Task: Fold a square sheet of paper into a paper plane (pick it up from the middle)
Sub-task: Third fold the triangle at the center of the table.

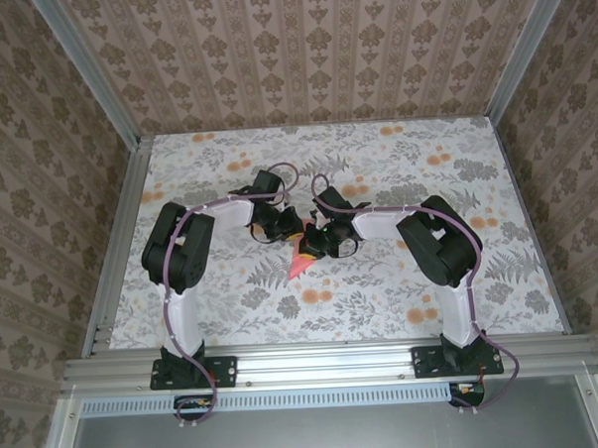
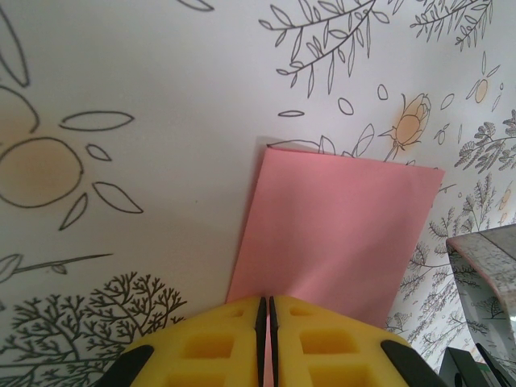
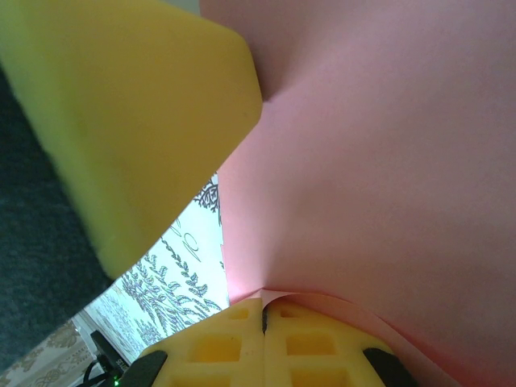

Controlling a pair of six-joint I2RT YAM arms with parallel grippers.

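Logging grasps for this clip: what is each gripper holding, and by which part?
The left gripper and right gripper each pinch an edge of the thin pink paper sheet.

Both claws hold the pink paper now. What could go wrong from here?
1. The left claw and right claw are both shut on the thin pink paper; pulling apart could tear it or make it slip out.
2. In the right wrist view the paper bends between the grips, so a crease might form in the wrong place.
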